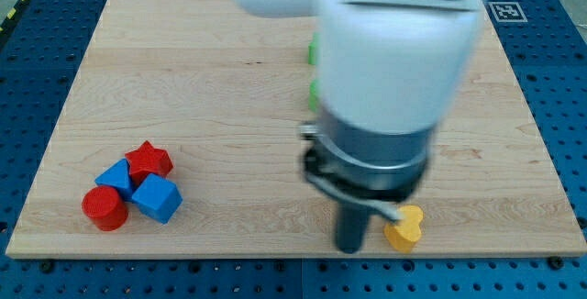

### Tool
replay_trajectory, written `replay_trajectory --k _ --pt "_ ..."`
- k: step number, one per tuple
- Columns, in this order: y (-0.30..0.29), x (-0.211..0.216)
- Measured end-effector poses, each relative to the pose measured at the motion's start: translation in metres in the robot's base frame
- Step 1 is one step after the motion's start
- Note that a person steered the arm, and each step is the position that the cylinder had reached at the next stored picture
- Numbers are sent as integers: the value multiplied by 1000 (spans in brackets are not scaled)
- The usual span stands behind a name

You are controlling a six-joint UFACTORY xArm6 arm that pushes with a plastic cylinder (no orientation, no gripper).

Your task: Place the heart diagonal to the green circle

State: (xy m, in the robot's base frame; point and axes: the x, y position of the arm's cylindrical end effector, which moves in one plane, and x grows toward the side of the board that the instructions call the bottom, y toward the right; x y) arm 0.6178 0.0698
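Heart [404, 227], the yellow one, lies near the front edge of the worktop [229, 79], over to the right. The arm hangs low over it, and its big white body blocks most of the middle of the scene. What I take for the rod comes down as a dark column just left of the heart, and my tip [348, 247] seems to sit a little way off from it, with a clear strip of bare wood between them. This arm carries no hand at all, just that rod, so nothing is held; it can only shove.

Two slivers of green [312, 53] peep out from behind the arm's left side, farther back. One may be the green circle, but too little shows to tell shape. My guess is that the tip stands left of the heart because a push is being lined up, though toward where I cannot judge.

Far off on the left, near the front, sits a tight cluster: a red star [149, 160], a blue block [116, 177], a blue cube [156, 198] and a red cylinder [105, 207]. They are well apart from the heart and out of this business.
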Motion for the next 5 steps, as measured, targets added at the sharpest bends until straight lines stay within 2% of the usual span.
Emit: replay_trajectory --k 1,5 --pt "47 0" --pt "95 -15"
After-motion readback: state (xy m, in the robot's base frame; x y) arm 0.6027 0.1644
